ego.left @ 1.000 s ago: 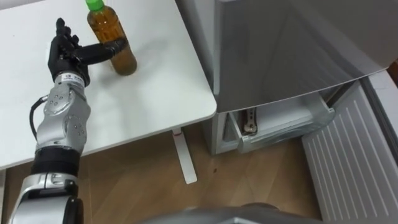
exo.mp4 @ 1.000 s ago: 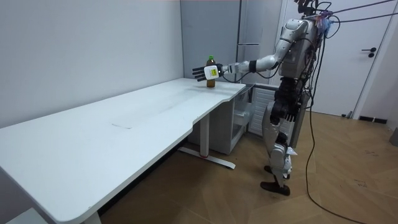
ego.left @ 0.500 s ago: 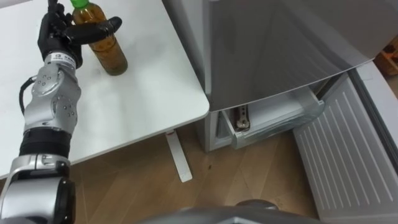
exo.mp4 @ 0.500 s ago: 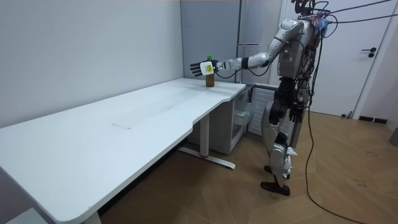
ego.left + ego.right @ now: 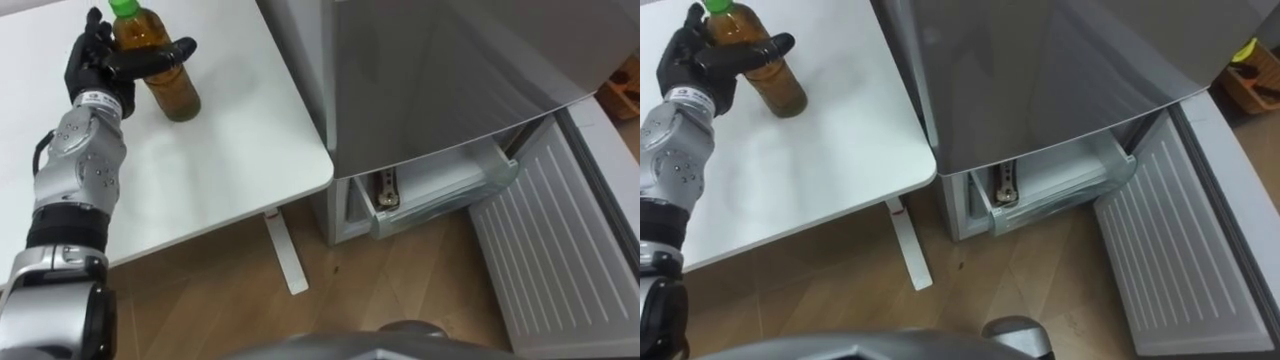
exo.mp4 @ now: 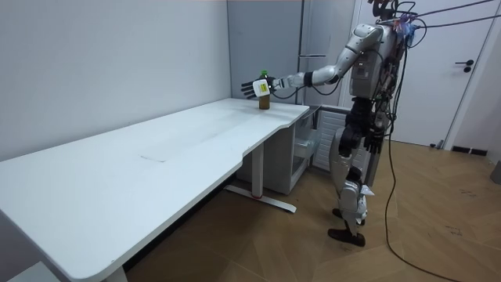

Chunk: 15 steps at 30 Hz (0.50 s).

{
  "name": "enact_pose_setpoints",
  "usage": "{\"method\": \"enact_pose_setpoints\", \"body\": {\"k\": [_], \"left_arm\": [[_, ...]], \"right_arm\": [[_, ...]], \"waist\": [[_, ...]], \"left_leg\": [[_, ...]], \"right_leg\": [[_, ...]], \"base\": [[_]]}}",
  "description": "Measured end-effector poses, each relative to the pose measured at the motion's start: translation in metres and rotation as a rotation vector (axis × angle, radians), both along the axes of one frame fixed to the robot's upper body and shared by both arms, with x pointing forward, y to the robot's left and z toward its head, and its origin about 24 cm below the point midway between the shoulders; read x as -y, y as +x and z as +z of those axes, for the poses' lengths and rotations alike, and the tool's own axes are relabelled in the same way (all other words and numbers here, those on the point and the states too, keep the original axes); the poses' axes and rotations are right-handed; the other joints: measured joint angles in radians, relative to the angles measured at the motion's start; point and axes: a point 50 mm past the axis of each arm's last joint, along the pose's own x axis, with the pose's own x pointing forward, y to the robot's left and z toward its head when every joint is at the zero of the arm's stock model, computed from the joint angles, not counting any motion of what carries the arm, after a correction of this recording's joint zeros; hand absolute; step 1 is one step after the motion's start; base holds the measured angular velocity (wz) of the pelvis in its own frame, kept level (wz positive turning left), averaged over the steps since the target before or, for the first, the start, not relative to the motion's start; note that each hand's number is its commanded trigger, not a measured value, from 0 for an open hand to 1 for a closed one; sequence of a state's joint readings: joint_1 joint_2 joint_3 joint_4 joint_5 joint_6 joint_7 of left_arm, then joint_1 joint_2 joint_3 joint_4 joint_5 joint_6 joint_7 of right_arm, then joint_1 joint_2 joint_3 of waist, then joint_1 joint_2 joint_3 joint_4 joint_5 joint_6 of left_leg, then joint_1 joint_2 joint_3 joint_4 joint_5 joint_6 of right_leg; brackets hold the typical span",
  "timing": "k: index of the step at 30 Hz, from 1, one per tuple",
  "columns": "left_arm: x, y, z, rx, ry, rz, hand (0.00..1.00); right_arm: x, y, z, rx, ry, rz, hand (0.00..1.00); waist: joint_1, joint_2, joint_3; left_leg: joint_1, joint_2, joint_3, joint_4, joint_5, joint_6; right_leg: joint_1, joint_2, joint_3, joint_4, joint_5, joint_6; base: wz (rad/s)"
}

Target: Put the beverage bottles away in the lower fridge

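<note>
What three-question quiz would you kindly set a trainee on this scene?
1. True or false: the bottle is on the floor.
2. What has its thumb across the bottle? A) the robot's left hand; B) a person's hand; C) nothing.
3. Fill in: the lower door of the fridge is ____.
Key: 1 false, it is up on the white table; 2 A; 3 open.
</note>
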State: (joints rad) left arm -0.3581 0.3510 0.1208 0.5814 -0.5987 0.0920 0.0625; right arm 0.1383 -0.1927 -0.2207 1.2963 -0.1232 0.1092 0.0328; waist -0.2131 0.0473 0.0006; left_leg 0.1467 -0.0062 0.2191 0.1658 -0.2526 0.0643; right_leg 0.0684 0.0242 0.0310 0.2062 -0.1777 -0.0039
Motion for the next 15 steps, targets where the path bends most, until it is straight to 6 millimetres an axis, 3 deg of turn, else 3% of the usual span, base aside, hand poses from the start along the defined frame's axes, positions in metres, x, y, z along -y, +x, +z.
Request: {"method": "enact_pose_setpoints", "body": {"k": [15], "left_arm": [[-0.0038, -0.002, -0.004, -0.041, 0.001, -0.012, 1.0]], "right_arm": [[0.001, 0.0026, 0.0005, 0.009, -0.003, 0.003, 0.0]], "waist": [[-0.005, 0.016, 0.0046]], "left_leg": [[0.004, 0.004, 0.018, -0.004, 0.0, 0.0]], "right_leg": [[-0.002, 0.007, 0.022, 0.005, 0.001, 0.0]], "base": [[-0.04]]}}
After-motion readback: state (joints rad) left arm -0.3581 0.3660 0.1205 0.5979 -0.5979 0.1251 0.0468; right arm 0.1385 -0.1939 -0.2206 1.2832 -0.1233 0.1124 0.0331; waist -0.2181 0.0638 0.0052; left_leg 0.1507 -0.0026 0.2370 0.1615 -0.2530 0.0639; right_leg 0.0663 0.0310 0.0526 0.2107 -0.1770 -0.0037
